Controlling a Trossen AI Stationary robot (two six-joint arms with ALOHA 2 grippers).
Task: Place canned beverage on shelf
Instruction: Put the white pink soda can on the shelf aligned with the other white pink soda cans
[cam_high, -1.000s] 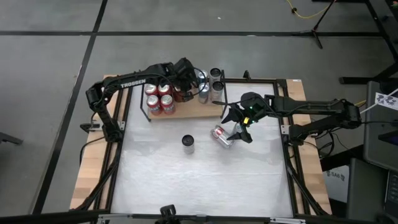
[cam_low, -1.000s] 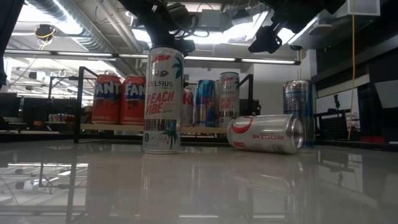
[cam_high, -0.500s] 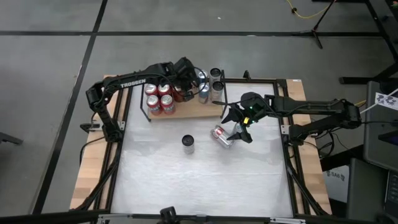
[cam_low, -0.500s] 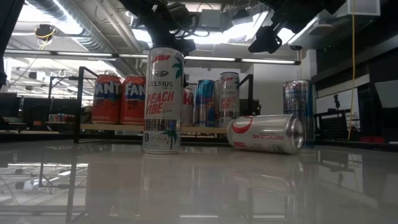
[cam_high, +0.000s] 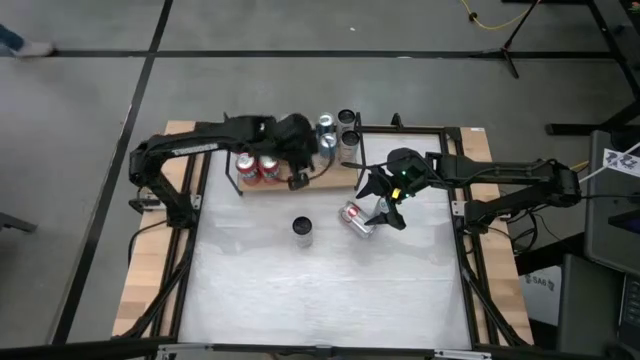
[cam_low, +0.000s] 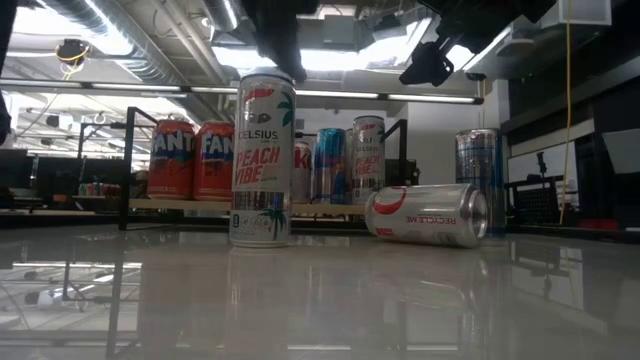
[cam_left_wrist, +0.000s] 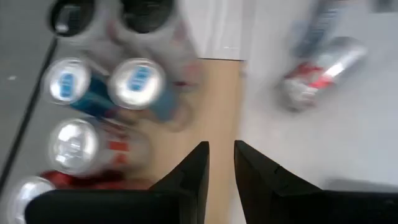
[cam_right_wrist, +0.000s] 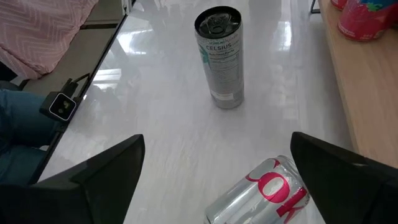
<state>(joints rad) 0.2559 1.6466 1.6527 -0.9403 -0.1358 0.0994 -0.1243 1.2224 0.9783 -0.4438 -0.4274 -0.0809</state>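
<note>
Left claw (cam_high: 297, 182): mine, clenched nearly shut on nothing, hanging over the shelf's front edge.
Right claw (cam_high: 384, 205): mine too, spread wide and released, poised above the fallen can.
Fallen can (cam_high: 355, 217): silver and red, lying on its side on the tabletop (cam_high: 330, 290) (well below my right fingers, not touching them).
Celsius can (cam_high: 302, 230): upright on the tabletop, apart from the fallen one.
Shelf (cam_high: 335, 178): wooden board at the tabletop's far edge, already carrying several upright cans.
</note>
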